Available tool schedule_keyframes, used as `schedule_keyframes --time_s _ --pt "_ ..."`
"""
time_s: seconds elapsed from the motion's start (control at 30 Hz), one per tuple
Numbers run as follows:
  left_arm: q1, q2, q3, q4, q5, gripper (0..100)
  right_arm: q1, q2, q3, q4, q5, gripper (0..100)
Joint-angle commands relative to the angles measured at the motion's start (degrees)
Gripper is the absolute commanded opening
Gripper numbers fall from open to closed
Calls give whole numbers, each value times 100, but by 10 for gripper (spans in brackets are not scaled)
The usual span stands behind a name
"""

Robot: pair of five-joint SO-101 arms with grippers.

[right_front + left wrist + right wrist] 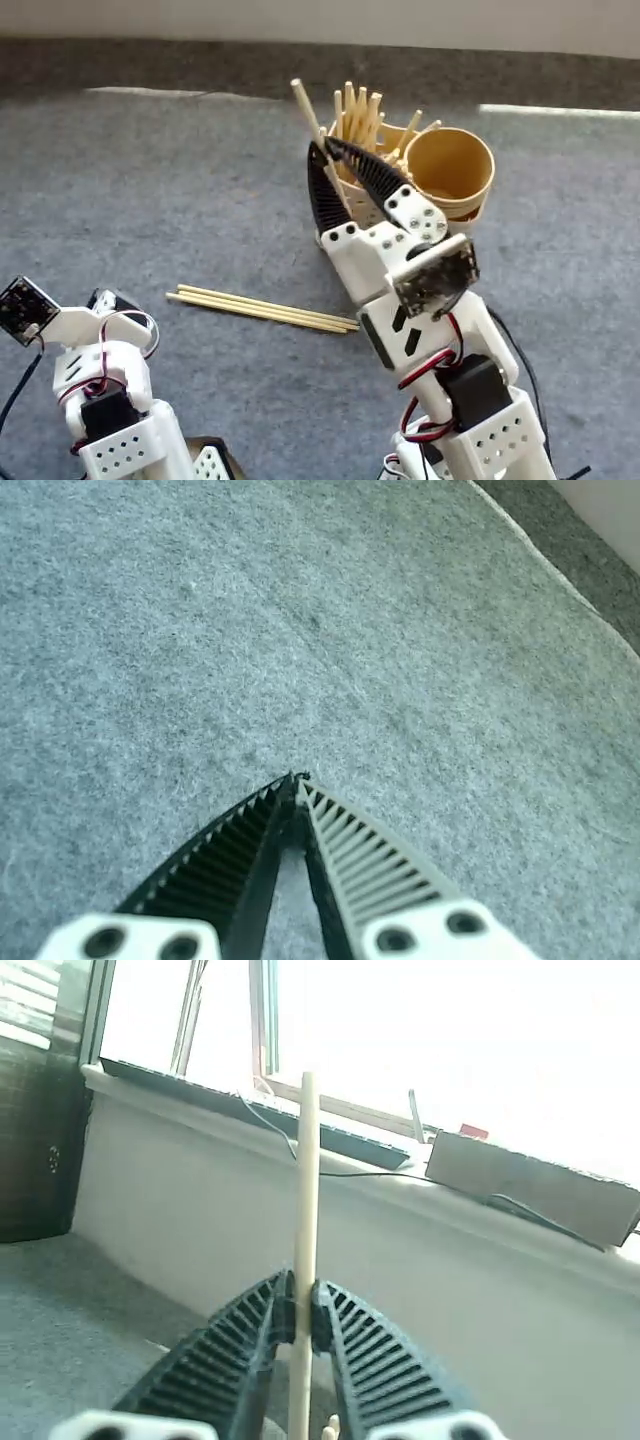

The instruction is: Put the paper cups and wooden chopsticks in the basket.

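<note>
My right gripper [323, 150] is shut on one wooden chopstick [305, 106], held upright and slightly tilted just left of the basket [395, 135]. Up close, that chopstick [308, 1160] rises from between the black ribbed fingers of the right gripper [303, 1285]. Several chopsticks [358, 115] stand in the basket, and a brown paper cup [448, 165] leans at its right side, mouth towards the camera. A loose pair of chopsticks [262, 308] lies flat on the grey felt, left of the right arm. My left gripper [293, 780] is shut on nothing, low over bare felt.
Grey felt [150, 190] covers the table. The left arm's base [110, 400] sits at the front left corner. A pale wall strip [400, 20] runs along the far edge. There is free room on the felt left of the basket.
</note>
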Motion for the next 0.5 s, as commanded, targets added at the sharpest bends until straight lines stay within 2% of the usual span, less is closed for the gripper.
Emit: schedule_keyframes --time_s 0.0,0.23,0.47 --pt "-13 -92 110 9 -44 27 110 -92 119 -752 -53 6" --pt "-13 -92 110 9 -44 27 312 -48 831 -2862 -44 6" --pt "-13 -92 110 9 -44 27 664 664 1367 -3864 -53 6"
